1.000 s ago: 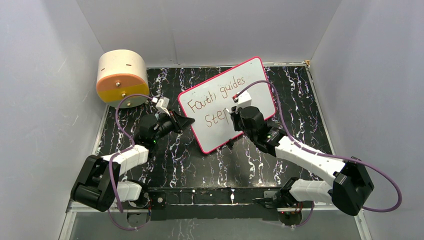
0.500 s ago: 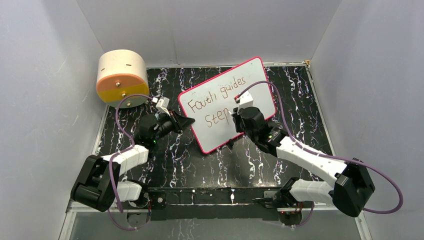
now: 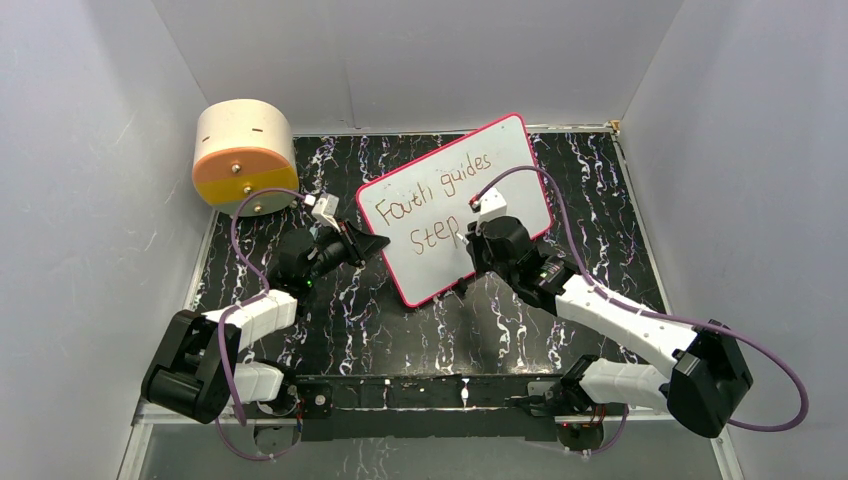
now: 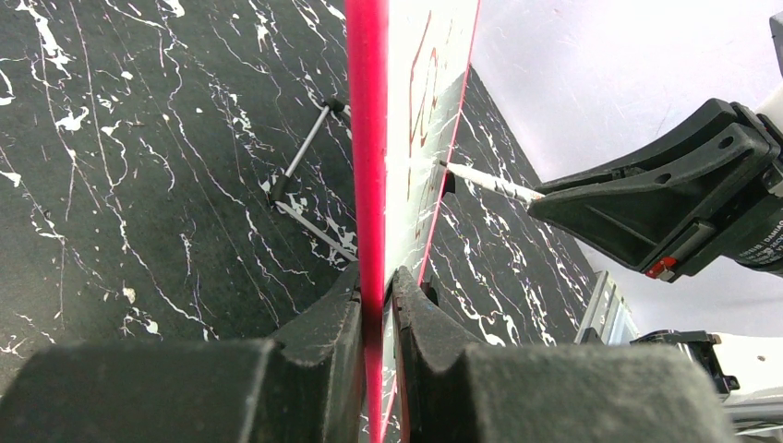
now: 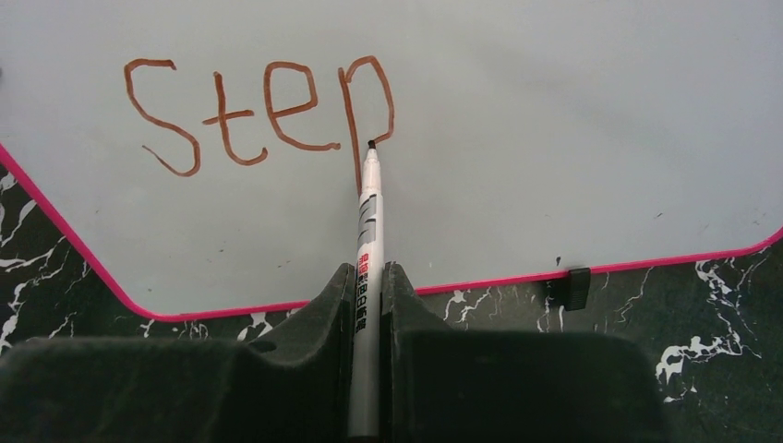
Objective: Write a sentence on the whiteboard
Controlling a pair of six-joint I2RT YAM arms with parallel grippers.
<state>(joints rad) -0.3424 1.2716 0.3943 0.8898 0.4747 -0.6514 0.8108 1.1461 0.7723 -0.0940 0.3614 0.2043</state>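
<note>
From above: the whiteboard (image 3: 510,165), a thin white panel with rounded corners, sits skewed at the middle of the black, white-veined table (image 3: 400,310). A round tan-and-orange drum (image 3: 243,152) stands well apart at the far left. The sentence (image 3: 425,205) runs in two brownish-red lines, the lower reading "Step" so far. The left gripper (image 3: 375,243) meets the board's left edge, and the right gripper (image 3: 468,243) hangs over the lower line.

Left wrist: seen edge-on, the board's glossy pink frame (image 4: 367,138) is pinched between the left jaws, which are closed tight on it. A thin wire stand (image 4: 305,185) shows behind the panel. The board looks light, stiff and slick, so it would probably slide or tip under pen pressure. The rim is the sensible place to hold it, away from the ink.

Right wrist: the right jaws are clamped on a slim, smooth white marker (image 5: 367,240), gripped along its barrel. Its dark tip touches the board at the foot of the bowl of the "p". A small black clip (image 5: 577,288) sits on the near frame edge
</note>
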